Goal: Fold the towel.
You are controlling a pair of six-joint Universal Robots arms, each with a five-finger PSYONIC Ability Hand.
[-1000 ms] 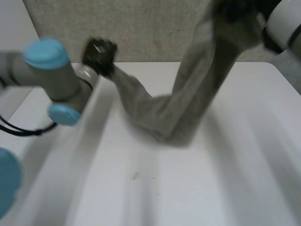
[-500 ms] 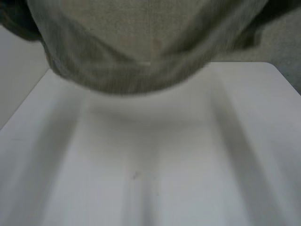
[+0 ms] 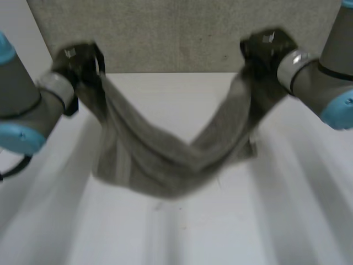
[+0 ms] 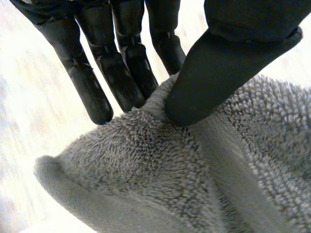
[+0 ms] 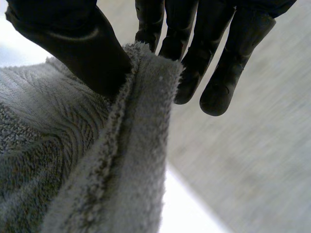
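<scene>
Lowers towel [image 3: 160,165] off the camera, pinching its ends in left hand [image 3: 83,63] and right hand [image 3: 265,47] to spread over bench [image 3: 220,232].

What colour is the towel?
The towel is plain grey, clearest in the left wrist view.

Looped terry-cloth towel [image 4: 146,194], rough; fingers [image 4: 85,82], seemingly matt plastic; smooth table [image 3: 220,232]

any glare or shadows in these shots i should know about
Head view: the towel sags between the left hand and right hand, with soft grey shading on the table below it. Left wrist view: the table behind the fingers glares near white. Right wrist view: a faint sheen on the thumb pinching the towel's edge.
</scene>
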